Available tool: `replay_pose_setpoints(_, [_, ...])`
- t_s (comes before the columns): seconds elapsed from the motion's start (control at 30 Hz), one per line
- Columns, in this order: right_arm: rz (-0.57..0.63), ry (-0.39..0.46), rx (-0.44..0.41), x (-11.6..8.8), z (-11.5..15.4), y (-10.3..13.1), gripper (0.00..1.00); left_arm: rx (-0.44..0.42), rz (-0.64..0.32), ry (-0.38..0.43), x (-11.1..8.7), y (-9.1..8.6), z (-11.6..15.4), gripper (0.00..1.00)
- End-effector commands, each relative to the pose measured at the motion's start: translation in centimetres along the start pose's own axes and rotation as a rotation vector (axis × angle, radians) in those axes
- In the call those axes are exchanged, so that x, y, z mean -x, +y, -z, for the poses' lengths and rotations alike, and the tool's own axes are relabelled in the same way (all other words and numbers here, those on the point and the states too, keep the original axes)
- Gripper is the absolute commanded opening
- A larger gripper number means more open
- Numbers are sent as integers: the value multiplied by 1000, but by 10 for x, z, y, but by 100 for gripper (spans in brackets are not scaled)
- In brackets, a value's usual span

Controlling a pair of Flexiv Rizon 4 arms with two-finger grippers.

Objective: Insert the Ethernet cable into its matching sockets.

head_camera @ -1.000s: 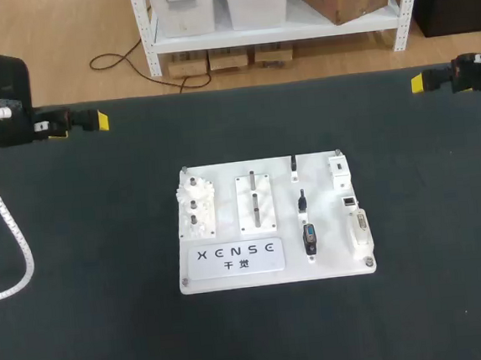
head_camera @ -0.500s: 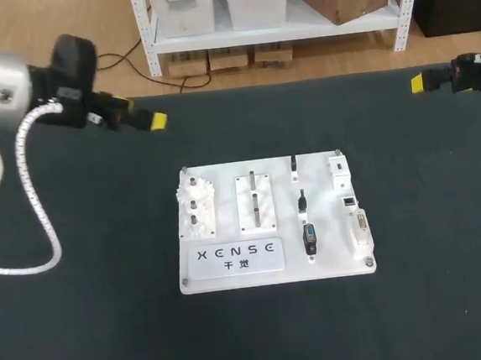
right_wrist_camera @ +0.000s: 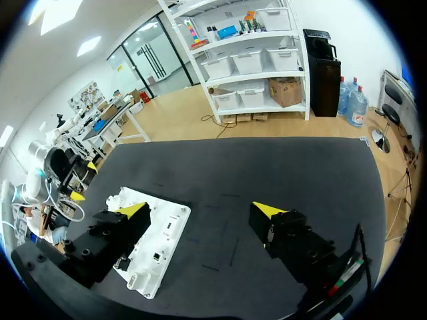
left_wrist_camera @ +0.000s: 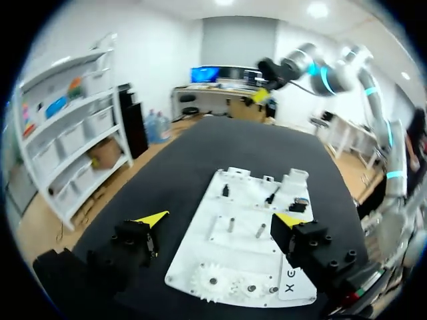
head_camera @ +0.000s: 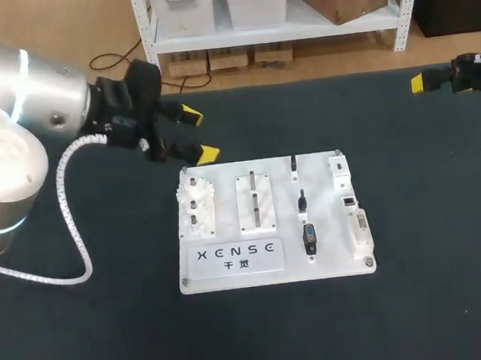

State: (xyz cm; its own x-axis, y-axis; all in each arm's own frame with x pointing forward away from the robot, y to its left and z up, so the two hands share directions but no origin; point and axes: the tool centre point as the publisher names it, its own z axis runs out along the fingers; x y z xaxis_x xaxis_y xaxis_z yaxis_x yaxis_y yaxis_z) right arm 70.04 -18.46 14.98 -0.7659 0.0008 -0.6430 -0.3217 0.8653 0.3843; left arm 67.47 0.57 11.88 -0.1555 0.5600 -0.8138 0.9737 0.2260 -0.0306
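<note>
White board (head_camera: 231, 269) at middle of table (head_camera: 437, 306); small black plugs (head_camera: 311, 239) on its right half (which is cable, cannot tell). Left gripper (head_camera: 196, 135) over board's far left corner, fingers wide, empty. Right gripper (right_wrist_camera: 201, 210) at table's far right edge, likewise wide, empty.

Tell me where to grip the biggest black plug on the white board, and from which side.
Probably from above, jaws across the long flanks of the black plug: its length runs front to back on the white board, both flanks clear.
</note>
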Motion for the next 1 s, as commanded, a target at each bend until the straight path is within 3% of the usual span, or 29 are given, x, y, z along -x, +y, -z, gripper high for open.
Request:
replay_pose_setpoints(0.03, [1, 1, 3, 0, 0, -1, 100, -156, -279, -46, -5, -6, -8, 100])
replay_pose_setpoints(0.57, [1, 1, 3, 0, 0, -1, 100, -73, -219, -64, -22, -49, -27, 100])
replay_pose_setpoints(0.8, [1, 1, 3, 0, 0, -1, 100, -86, -187, -75, -32, -66, -30, 100])
replay_pose_setpoints(1.0, [1, 1, 3, 0, 0, -1, 100, -112, -173, -70, -37, -69, -35, 100])
